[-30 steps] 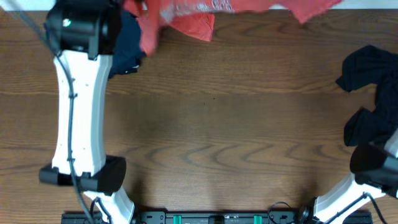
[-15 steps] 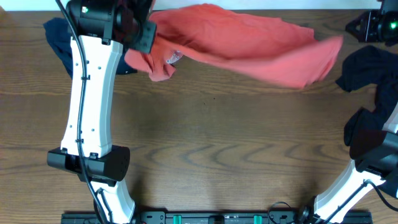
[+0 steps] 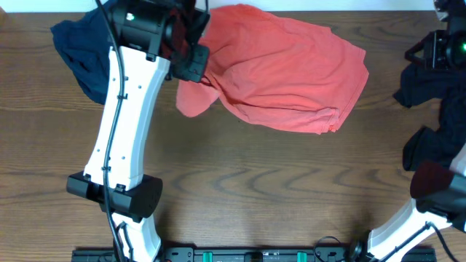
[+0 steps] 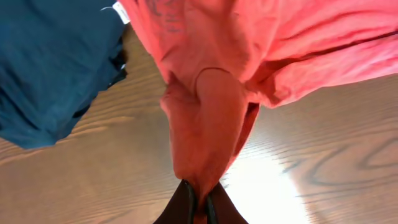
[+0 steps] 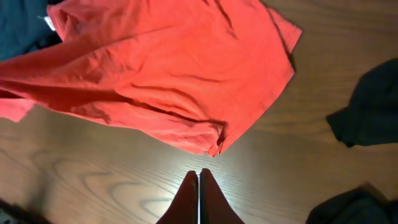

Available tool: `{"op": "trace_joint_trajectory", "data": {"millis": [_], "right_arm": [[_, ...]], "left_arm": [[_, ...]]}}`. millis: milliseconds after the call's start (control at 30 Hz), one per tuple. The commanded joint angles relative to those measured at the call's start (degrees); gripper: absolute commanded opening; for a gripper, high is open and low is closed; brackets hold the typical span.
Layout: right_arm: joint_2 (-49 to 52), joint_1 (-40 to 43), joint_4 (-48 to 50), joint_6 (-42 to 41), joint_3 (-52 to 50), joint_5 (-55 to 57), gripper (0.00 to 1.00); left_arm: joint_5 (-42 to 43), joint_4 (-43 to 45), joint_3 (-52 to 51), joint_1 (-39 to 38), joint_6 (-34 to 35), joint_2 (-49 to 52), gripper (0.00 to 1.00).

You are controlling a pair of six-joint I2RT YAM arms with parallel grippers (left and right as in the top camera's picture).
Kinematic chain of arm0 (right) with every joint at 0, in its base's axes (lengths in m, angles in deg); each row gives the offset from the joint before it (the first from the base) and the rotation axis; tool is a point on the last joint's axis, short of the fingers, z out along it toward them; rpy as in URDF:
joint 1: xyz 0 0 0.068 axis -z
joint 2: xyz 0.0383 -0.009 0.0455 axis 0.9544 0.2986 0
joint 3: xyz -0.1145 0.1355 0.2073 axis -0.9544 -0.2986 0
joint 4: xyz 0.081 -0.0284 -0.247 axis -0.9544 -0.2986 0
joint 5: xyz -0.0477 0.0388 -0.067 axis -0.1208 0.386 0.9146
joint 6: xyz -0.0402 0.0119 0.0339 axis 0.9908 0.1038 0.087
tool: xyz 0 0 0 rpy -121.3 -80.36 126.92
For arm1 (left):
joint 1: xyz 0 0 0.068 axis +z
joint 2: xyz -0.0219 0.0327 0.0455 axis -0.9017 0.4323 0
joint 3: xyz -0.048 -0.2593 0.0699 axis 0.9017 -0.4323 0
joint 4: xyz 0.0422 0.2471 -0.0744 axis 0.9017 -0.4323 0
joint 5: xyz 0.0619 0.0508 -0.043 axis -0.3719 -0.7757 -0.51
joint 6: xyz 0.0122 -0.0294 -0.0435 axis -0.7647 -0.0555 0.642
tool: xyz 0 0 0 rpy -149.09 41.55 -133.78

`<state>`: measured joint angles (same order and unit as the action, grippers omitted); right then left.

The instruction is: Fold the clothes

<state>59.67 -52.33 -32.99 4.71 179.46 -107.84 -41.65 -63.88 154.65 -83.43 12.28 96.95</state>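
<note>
A red shirt lies spread on the far middle of the wooden table, its left part bunched and lifted. My left gripper is shut on that bunched red cloth, near the shirt's left edge. My right gripper is shut and empty, held above bare wood just short of the shirt's lower corner. The right arm's head sits at the far right edge in the overhead view.
A dark blue garment lies at the far left, also in the left wrist view. Dark navy clothes are heaped at the right edge, seen in the right wrist view. The table's front half is bare wood.
The red shirt came down from the far edge and now lies spread on the table. My left arm moved right and nearer with the cloth. The right gripper let go of the shirt.
</note>
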Motion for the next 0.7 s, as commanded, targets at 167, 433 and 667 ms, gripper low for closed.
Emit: {"op": "trace_joint_trajectory", "data": {"millis": [167,433,667], "right_arm": [[-10.29,0.59,-0.22,-3.34,-4.44,3.91,0.04],[-23.96,0.66,0.02,-4.13,-18.05,3.96,0.08],[-30.56,0.63,1.64,-6.80,-30.53,3.93,0.14]], "left_arm": [[-3.58,-4.50,-6.58,-0.28,6.43,-2.45,0.06],[-6.19,-4.48,-23.52,-0.28,11.50,-9.57,0.06],[-6.12,-1.27,-37.27,-0.33,16.28,-15.37,0.06]]}}
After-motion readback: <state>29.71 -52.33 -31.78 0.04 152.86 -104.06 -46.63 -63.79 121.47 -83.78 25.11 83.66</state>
